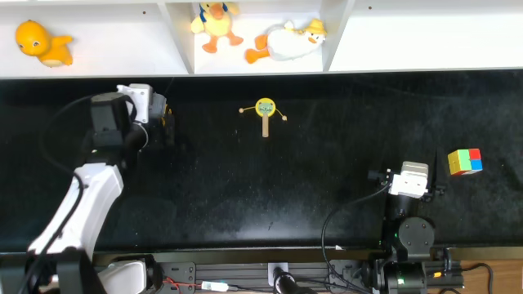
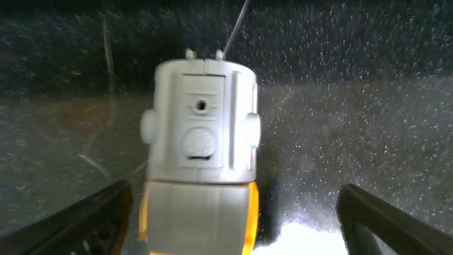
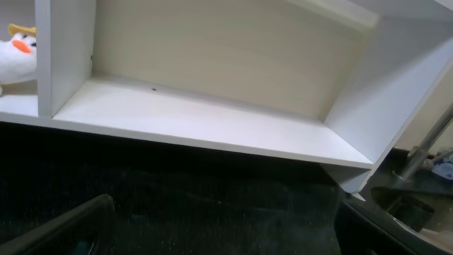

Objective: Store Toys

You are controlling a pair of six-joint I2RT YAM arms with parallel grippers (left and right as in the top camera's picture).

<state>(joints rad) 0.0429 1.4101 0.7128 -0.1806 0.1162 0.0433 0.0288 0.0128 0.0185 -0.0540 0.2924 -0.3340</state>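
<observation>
The black table (image 1: 245, 188) runs the full width, with a wide open stretch between the arm bases and the toys; along its far edge stands a white shelf (image 1: 339, 33) of three compartments, its front lip meeting the tabletop; the right compartment's floor and back wall face the right wrist camera.

The left gripper (image 2: 233, 205) sits well forward, near the shelf's left compartment; its fingers (image 2: 92, 219) are spread wide and a white-and-yellow toy (image 2: 202, 120) stands upright between them, with a gap on either side, so nothing is clamped. The right gripper (image 3: 226, 227) rests close to its own base, fingers likewise wide apart and holding nothing.

An orange duck (image 1: 42, 42) lies in the left compartment; a yellow plush duck (image 1: 216, 23) and a white plush goose (image 1: 286, 41) share the middle one, side by side.

On the table a colour cube (image 1: 464, 162) sits near the right edge, just beyond the right gripper; a small rattle drum (image 1: 265, 113) lies near the shelf's middle compartment, well apart from both arms.
</observation>
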